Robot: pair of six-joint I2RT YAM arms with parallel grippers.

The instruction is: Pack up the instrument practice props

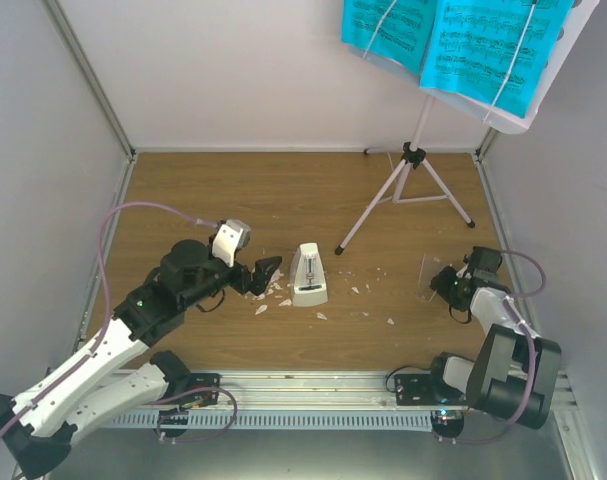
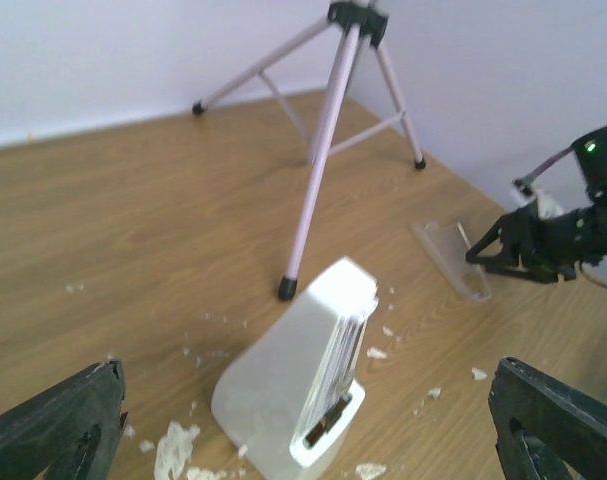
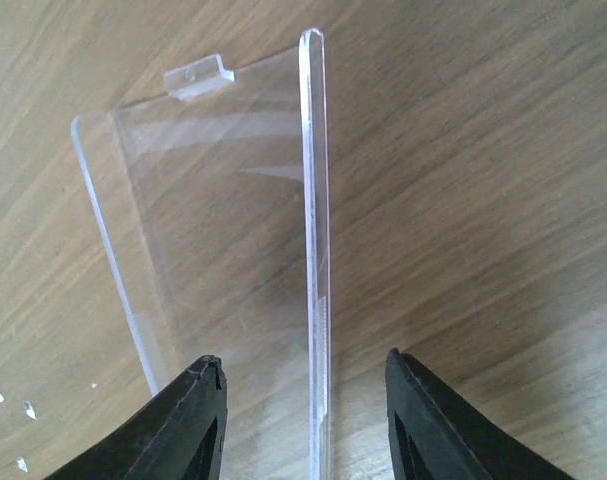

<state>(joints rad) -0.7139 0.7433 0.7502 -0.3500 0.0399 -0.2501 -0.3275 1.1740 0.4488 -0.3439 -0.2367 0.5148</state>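
While the left gripper (image 1: 263, 275) is held high near the small white metronome (image 1: 308, 276), its two fingers (image 2: 53, 430) are spread wide apart and hold nothing. In the left wrist view the metronome stands upright on the table (image 1: 213, 185), a little ahead of the fingers and in the middle of the gap. White crumbs (image 1: 273, 297) lie around its foot.

I think the step in hand is picking up the clear plastic piece with the right gripper, and the packing has hardly begun. The music stand (image 1: 420, 125) stands at the back on its three legs. The cyan pages (image 1: 483, 50) rest on its plate.

The right gripper (image 1: 443, 285) is about half open and closing. Its fingers (image 3: 188, 425) sit on both sides of the thin edge of a clear plastic piece (image 3: 223, 200) that lies on the wood. I cannot tell if they touch it.

Next, I think the right gripper has to close softly on the edge of the plastic piece. The metronome's sides slope, so a grip low down seems safer. A high grip could slip off.
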